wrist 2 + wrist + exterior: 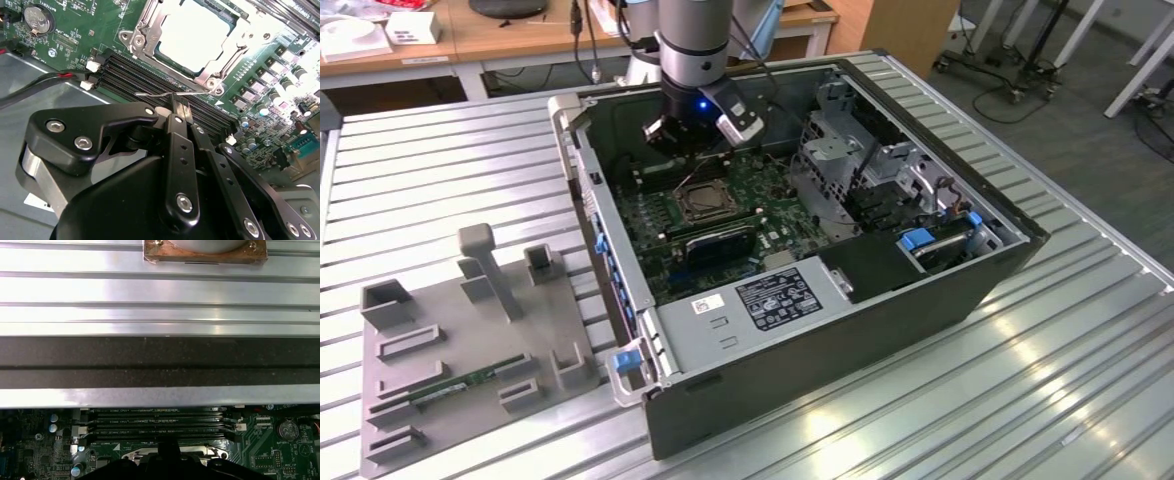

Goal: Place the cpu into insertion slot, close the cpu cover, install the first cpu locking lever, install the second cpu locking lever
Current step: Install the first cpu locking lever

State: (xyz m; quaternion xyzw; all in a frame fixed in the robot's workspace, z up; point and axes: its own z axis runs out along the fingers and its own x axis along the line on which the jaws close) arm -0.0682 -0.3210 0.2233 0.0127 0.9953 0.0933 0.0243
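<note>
End effector [179,104]: fingers together, closed, we judged, against the thin locking lever [150,94];
Cpu [192,35]: lay in the insertion slot [702,203] under the lowered cpu cover [146,31];
Risk: we feared the springy wire slipping free before hooking.

Robotics lab: ribbed aluminium bench [440,170], opened PC tower [854,320], grey fixture tray [454,335] — wooden desks [520,35] behind.

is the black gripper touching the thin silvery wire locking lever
Touching. In the second wrist view the black gripper has its closed fingertips against the thin silvery wire locking lever, no gap showing.
</note>
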